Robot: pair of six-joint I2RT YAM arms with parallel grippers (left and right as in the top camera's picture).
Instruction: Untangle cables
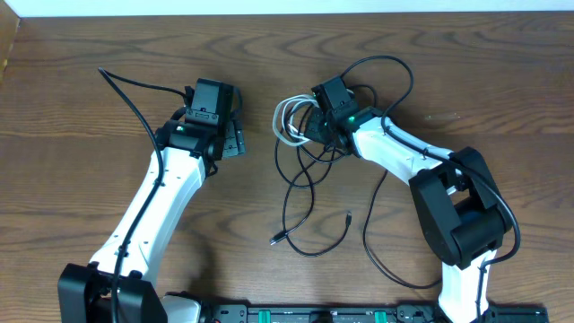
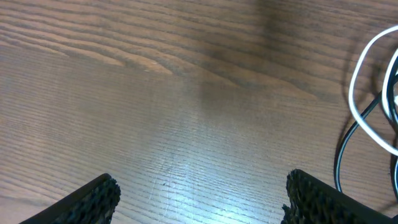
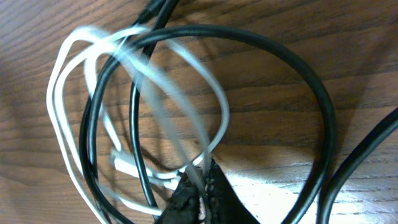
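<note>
The white cable (image 1: 285,114) lies coiled just left of the table's middle, tangled with loops of the thin black cable (image 1: 310,205). The black cable trails toward the front and ends in a small plug (image 1: 276,240). My right gripper (image 1: 308,127) is at the coil. In the right wrist view my right gripper (image 3: 202,190) is shut on a strand of the white cable (image 3: 61,118), with a black cable (image 3: 324,124) loop around it. My left gripper (image 1: 238,121) is open to the left of the coil, holding nothing. In the left wrist view the left gripper (image 2: 202,202) is over bare wood, with the white cable (image 2: 354,93) and the black cable (image 2: 341,155) at the right edge.
Both arms reach in from the front edge over a wooden table (image 1: 90,179). A thicker black wire (image 1: 134,99) runs along the left arm. Another black cable end (image 1: 348,215) lies near the front middle.
</note>
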